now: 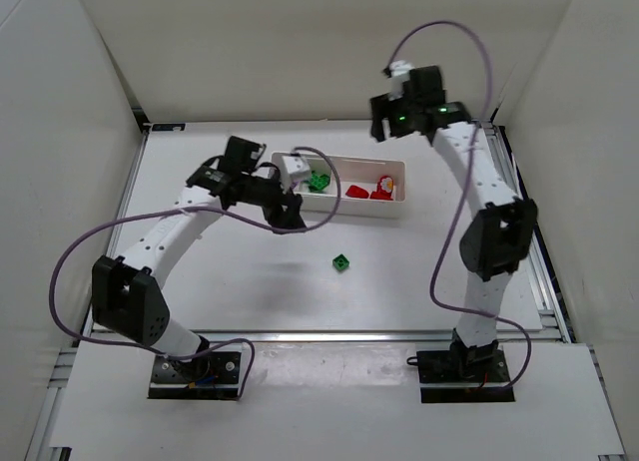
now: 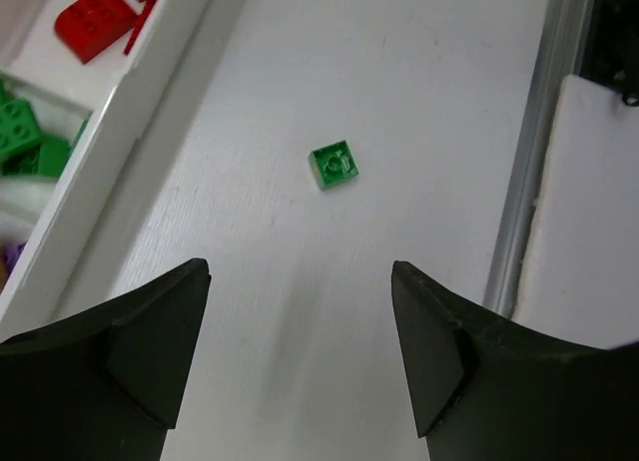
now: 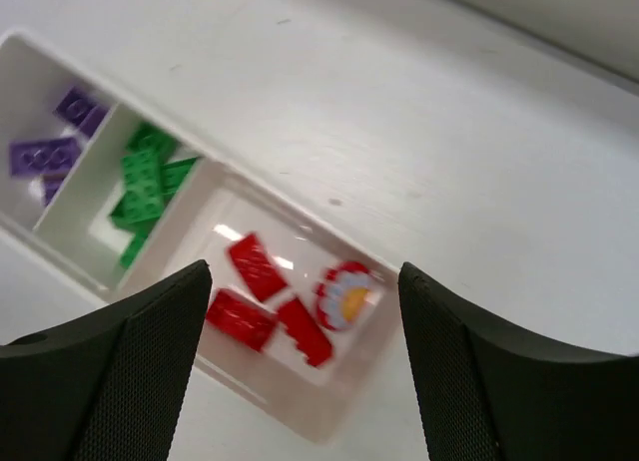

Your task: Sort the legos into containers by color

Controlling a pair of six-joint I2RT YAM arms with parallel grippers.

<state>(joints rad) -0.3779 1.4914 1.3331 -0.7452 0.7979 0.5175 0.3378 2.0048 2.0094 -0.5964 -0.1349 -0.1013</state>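
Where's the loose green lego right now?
Top view: the green lego lies alone on the table, on the near side of the tray, ahead of the open left pincer.

Overhead: the tray (image 1: 397,214) lies upper centre on the table (image 1: 230,291), with bricks (image 3: 140,182) in all three compartments (image 3: 80,210). One loose brick (image 1: 341,262) sits below it, mid-frame. My left gripper (image 1: 290,217) is at the tray's left end, and my right gripper (image 1: 382,122) is up beyond its right end.
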